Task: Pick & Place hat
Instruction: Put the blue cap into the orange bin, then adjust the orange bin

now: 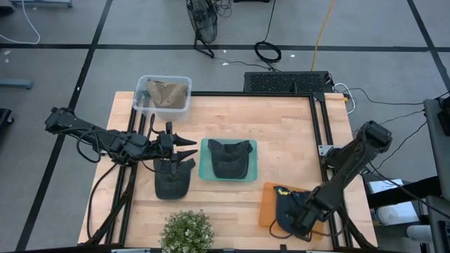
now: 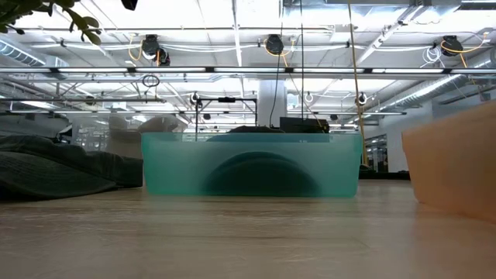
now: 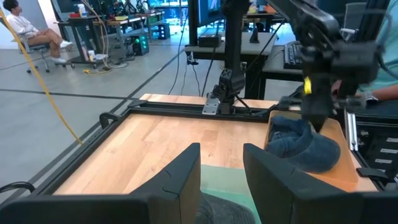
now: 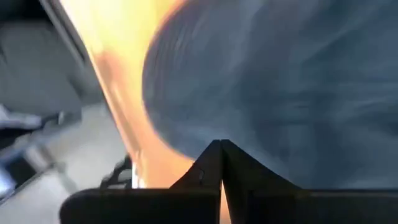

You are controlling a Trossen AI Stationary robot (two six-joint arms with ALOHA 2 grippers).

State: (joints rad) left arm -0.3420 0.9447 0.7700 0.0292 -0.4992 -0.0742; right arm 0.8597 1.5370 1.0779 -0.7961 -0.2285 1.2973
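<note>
Three hats: one dark hat point(image 1: 171, 179) on the bare counter point(image 1: 295, 133), one in the teal tray point(image 1: 206, 171), one blue hat point(image 1: 287, 207) on the orange tray point(image 1: 268, 200).
Left end effector: point(image 1: 188, 149) hovers well above the dark hat's far edge, fingers point(image 3: 180, 177) parted halfway, nothing between them.
Right end effector: point(image 1: 301, 226) pressed down on the blue hat, fingers closed tip to tip; whether cloth is pinched I cannot tell.
Key relation: the dark hat lies directly under and slightly nearer the counter's front edge than the left end effector, its long axis running front to back.
Nearer arm: left, by far.
Judged next move: left arm stays still while the right goes on working at the blue hat.
Clear bin: point(image 1: 140, 95) at the far left corner, holding tan material.
</note>
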